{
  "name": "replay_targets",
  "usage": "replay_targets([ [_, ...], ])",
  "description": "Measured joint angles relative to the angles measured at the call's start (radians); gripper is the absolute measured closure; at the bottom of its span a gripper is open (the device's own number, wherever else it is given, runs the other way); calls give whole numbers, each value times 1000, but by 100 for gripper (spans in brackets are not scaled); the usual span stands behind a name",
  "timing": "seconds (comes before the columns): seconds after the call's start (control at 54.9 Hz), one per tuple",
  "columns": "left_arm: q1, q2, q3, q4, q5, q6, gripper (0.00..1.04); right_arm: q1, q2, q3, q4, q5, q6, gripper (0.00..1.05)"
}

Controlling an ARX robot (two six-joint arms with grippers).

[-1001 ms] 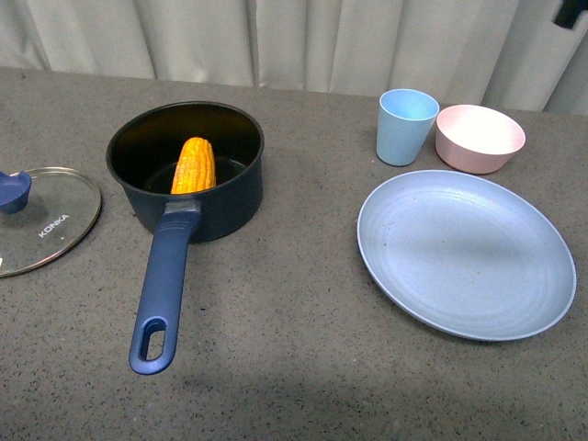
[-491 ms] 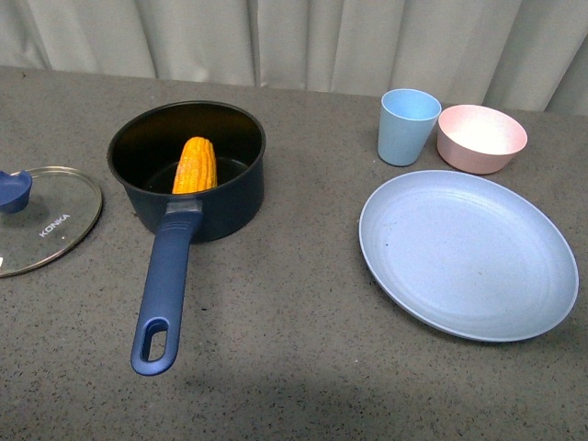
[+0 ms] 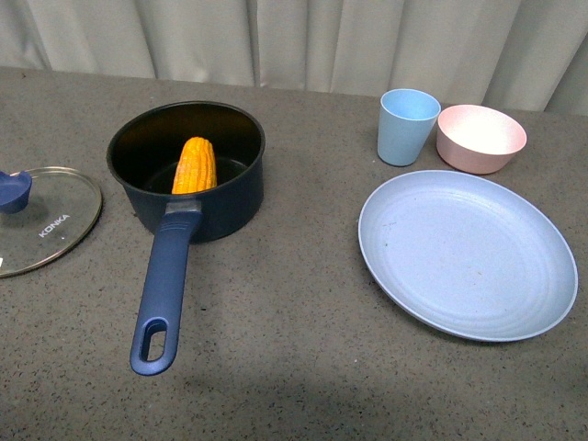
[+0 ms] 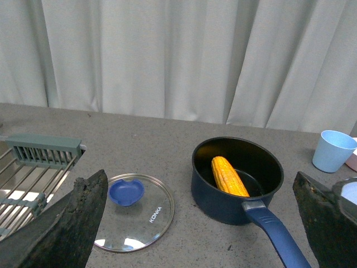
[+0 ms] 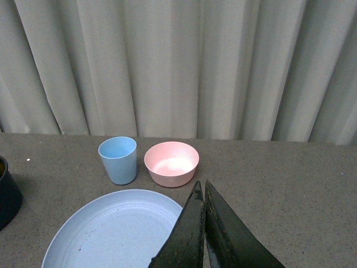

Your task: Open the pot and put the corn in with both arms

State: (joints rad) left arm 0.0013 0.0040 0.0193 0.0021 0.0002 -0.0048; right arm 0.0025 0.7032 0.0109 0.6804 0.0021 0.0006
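L hand (image 4: 195,223) spread wide, R hand (image 5: 204,223) pinched together; corn (image 3: 194,165) in pot (image 3: 186,170).

You see one real change in the front view: the dark piece of arm that poked into the upper right corner a second ago is gone, leaving only curtain (image 3: 551,46) in that corner now.

The front camera looks down across the grey table; both wrist cameras sit lower, facing the curtain, seemingly further back. All three views share the light blue plastic cup (image 3: 408,126) (image 4: 333,151) (image 5: 117,159).
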Motion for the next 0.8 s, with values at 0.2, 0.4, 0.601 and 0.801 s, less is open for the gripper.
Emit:
replay_targets([
  [0.2, 0, 0, 0, 0, 0, 0, 6, 0, -120, -5, -109, 0, 0, 104],
  [0.4, 0, 0, 0, 0, 0, 0, 6, 0, -247, -6, -227, 0, 0, 104],
  [0.601, 0, 0, 0, 0, 0, 0, 6, 0, -377, -6, -351, 0, 0, 104],
  [0.801, 0, 0, 0, 0, 0, 0, 6, 0, -454, -6, -428, -1, 0, 104],
])
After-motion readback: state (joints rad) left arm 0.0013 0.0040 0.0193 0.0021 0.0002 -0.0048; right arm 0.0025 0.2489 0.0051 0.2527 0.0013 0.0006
